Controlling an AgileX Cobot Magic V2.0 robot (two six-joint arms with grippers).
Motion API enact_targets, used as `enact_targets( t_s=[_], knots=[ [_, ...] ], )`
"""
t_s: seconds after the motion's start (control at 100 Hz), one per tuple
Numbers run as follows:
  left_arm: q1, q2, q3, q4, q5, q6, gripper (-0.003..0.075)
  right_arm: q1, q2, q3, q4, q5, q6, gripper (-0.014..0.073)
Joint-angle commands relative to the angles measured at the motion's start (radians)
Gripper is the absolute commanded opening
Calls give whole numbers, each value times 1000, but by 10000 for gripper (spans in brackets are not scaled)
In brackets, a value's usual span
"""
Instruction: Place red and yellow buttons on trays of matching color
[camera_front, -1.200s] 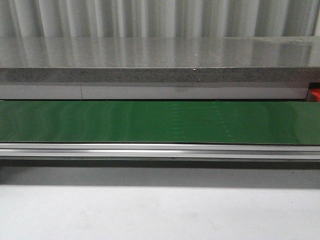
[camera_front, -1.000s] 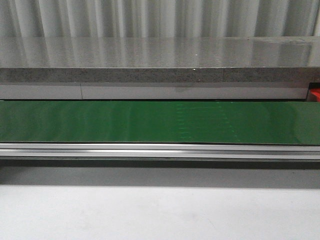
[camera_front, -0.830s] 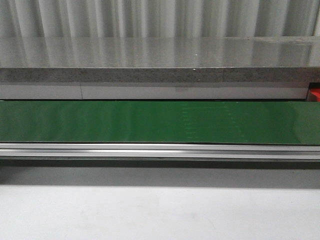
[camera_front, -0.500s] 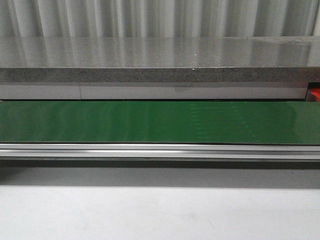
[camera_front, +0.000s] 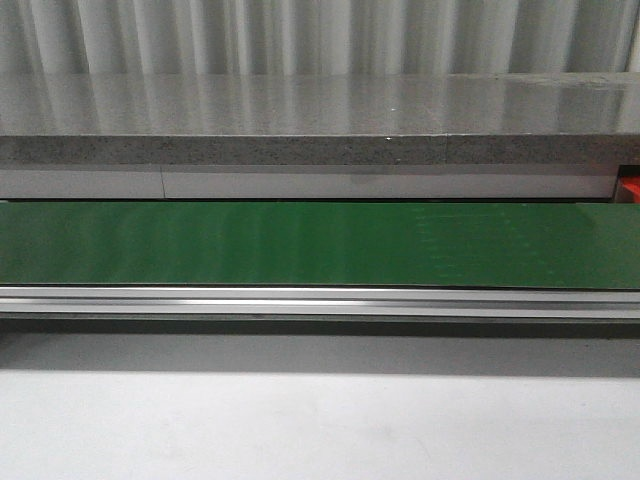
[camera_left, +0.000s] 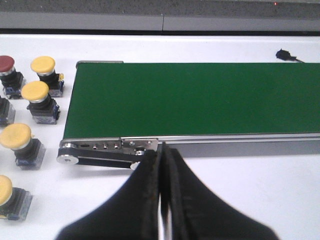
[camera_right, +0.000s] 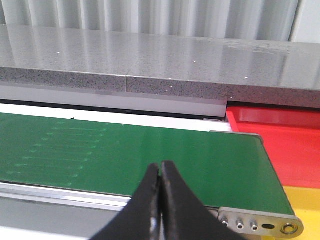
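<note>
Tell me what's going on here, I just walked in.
Nothing is being handled yet. Both claws, left and right, are shut and empty, hanging over the near edge of a green conveyor belt with nothing on it. In the left wrist view, several yellow buttons and a red button wait beside one end of the belt. In the right wrist view, a red tray and a yellow tray sit empty at the other end.

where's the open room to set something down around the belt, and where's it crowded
The green belt is bare along its whole visible length, and so is the white table in front of its aluminium rail. It is crowded off the belt's end in the left wrist view, where the yellow buttons and one red button cluster. The red tray at the other end looks empty.
</note>
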Motion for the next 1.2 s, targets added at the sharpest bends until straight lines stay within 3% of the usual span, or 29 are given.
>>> enact_targets(
  t_s=[0.0,0.15,0.22,0.32,0.44,0.51,0.65,0.73,0.94,1.19],
  knots=[
    [-9,29,-40,-30,-13,-11,-20,0,8,-19,-8,-76,3,-59],
    [-9,34,-40,-33,11,-11,-18,0,8,-19,-8,-76,3,-59],
    [-9,34,-40,-37,44,-11,23,0,8,-19,-8,-76,3,-59],
    [-9,34,-38,-64,91,-11,204,0,8,-19,-8,-76,3,-59],
    [-9,34,-27,-96,119,-15,524,0,8,-19,-8,-76,3,-59],
    [-7,34,-21,-96,151,-31,601,0,8,-19,-8,-76,3,-59],
    [-7,34,2,-96,237,-69,584,0,8,-19,-8,-76,3,-59],
    [-7,31,17,-64,277,-172,584,0,8,-19,-8,-76,3,-59],
    [-7,29,23,143,221,-543,584,0,8,-19,-8,-76,3,-59],
    [-7,33,124,351,177,-752,584,0,8,-19,-8,-76,3,-59]
  ],
)
